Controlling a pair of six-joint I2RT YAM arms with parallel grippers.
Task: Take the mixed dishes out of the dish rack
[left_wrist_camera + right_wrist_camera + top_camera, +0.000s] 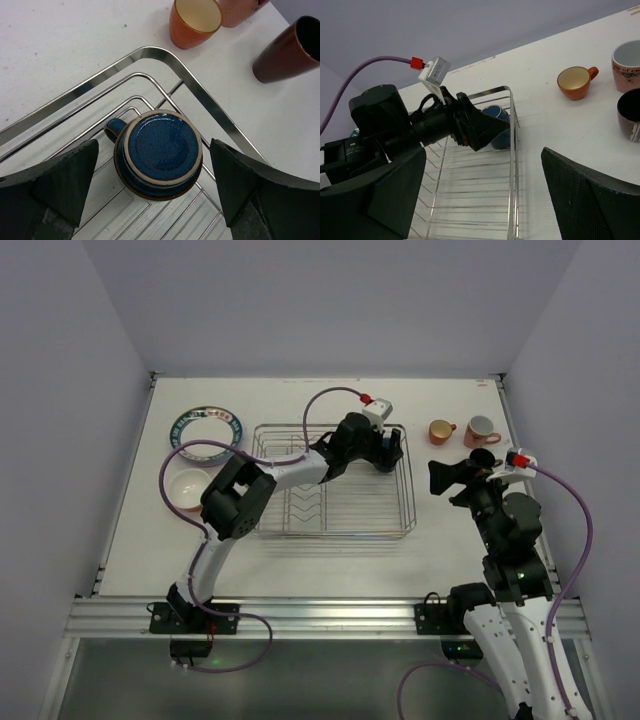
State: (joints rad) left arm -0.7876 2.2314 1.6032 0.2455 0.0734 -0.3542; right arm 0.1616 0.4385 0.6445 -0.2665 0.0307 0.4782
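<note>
Upside down in the 1 o'clock corner of the rack [145, 48]: a blue mug [160, 150]. Straddling it, the left gripper [154, 155], released, fingers [65, 175] wide at the mug's 3 and 9 o'clock, clear of its sides. At 3 o'clock of the rack, over the table [440, 540], the right gripper [437, 480], likewise released, holding nothing. At 2 o'clock, upright on the table: orange mug [441, 430], pink mug [481, 430], maroon mug [285, 52]. At 10 o'clock, a plate [206, 427]; at 9 o'clock, a bowl [188, 488].

Mug [159, 152] in rack [330, 533] corner; bowl [188, 487], plate [207, 428] left.
</note>
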